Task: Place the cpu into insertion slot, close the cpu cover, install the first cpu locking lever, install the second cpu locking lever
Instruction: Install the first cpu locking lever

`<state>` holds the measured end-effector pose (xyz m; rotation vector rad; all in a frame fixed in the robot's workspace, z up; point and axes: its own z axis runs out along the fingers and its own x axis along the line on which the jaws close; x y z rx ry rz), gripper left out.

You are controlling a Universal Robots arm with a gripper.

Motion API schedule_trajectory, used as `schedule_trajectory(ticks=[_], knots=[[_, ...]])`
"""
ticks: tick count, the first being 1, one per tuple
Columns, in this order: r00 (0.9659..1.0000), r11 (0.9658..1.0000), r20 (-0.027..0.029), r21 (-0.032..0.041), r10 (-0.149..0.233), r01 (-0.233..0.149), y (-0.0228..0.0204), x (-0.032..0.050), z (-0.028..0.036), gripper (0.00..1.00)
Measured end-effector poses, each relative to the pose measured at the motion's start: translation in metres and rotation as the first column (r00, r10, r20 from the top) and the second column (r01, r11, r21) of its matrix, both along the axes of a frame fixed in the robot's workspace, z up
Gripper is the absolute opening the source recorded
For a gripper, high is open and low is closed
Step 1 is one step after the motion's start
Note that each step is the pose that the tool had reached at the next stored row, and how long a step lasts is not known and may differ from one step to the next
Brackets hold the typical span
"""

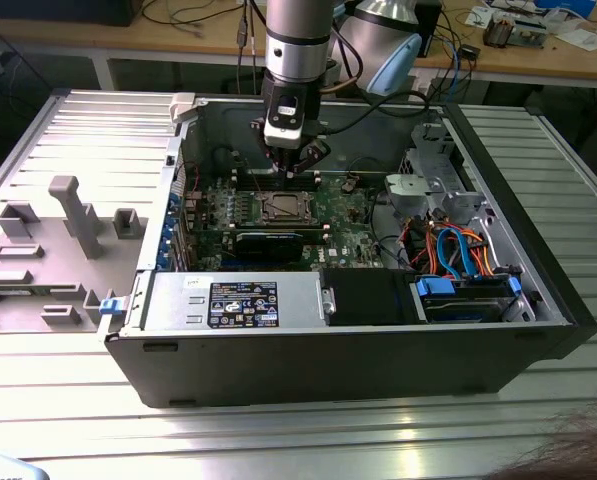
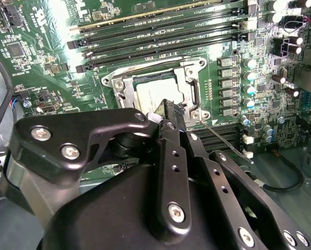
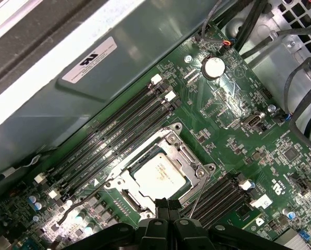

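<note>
Tool (image 3: 168,204) pinched narrow | cpu (image 3: 159,176) seated inside cpu cover (image 3: 186,153) | its near edge hidden behind tool

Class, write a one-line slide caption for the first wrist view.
Gripper at the edge of the cpu cover, which lies closed over the cpu on the green motherboard.

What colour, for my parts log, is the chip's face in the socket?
Silvery-beige metal; the chip shows best in the first wrist view.
</note>
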<state>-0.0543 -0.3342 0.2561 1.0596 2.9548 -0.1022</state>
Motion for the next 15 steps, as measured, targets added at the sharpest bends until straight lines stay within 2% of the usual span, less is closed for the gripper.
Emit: schedule_trajectory(ticks=[15], knots=[[1.0000, 1.0000, 0.0000, 0.0000, 0.008, -0.008, 0.0000, 0.0000, 0.0000, 0.11]])
